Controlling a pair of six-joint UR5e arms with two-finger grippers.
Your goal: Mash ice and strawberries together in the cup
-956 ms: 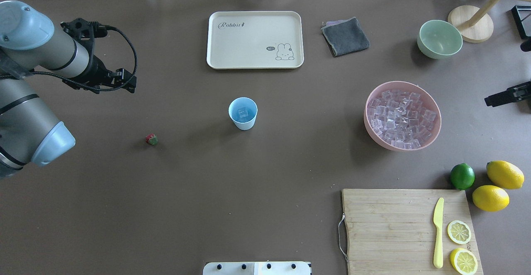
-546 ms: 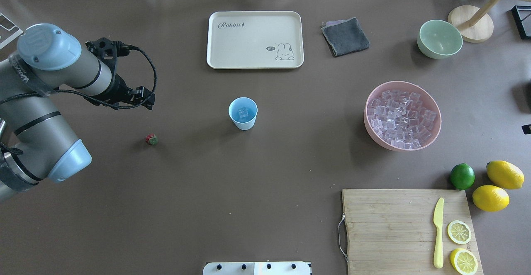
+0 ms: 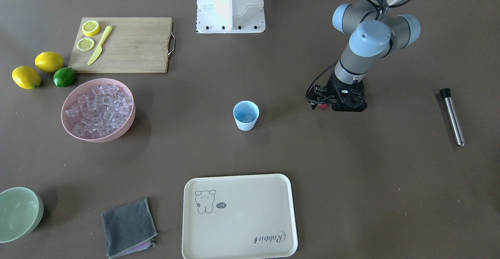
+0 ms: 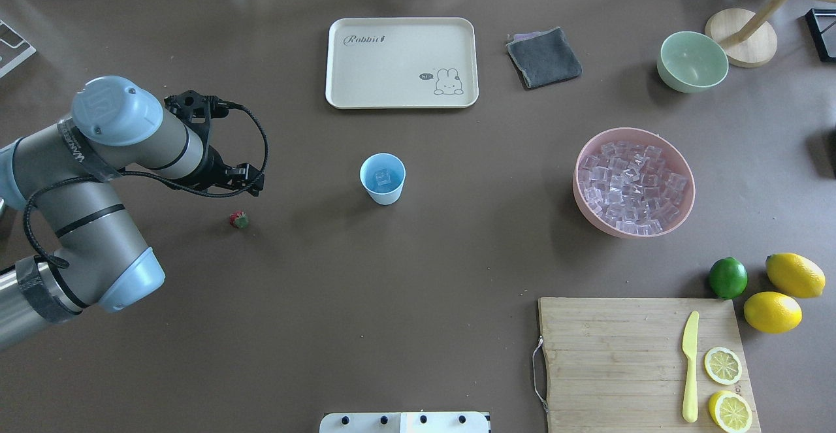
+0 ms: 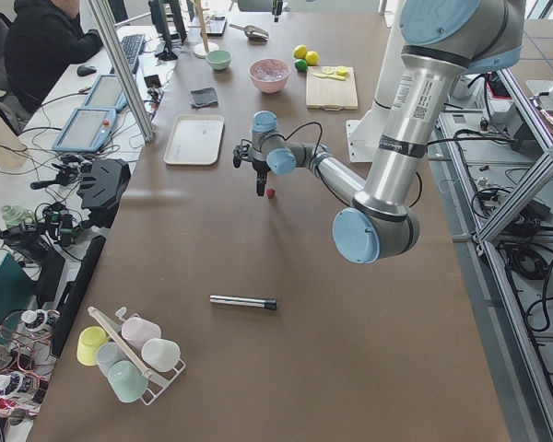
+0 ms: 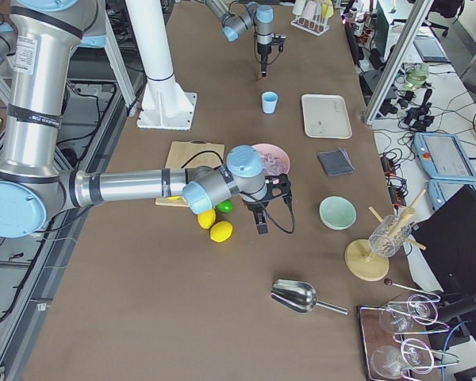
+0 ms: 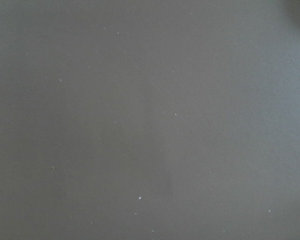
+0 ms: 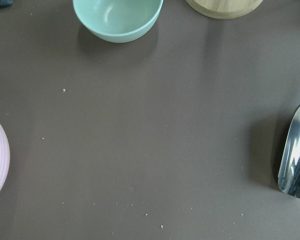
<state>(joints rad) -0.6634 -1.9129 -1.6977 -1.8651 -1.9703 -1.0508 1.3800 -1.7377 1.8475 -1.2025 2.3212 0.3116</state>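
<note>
Plainly the left arm [image 4: 130, 139] is the nearer one. Its jaws point down over the left half of the tabletop [image 4: 418, 276], close above the strawberry [image 4: 239, 219]. From overhead, the berry lies just on the robot's side of the jaws and a touch toward the left edge. It rests on its side, leafy end seemingly toward the cup [image 4: 389, 192]. The left wrist camera shows only bare tabletop, so the jaws are probably not centred over it yet. I cannot tell whether they are apart or together. The cup stands upright near the tabletop's middle with an ice cube [image 4: 382, 176] inside. The right arm [image 6: 135, 187] hangs well apart near the right edge, and I cannot tell how its jaws stand either.
</note>
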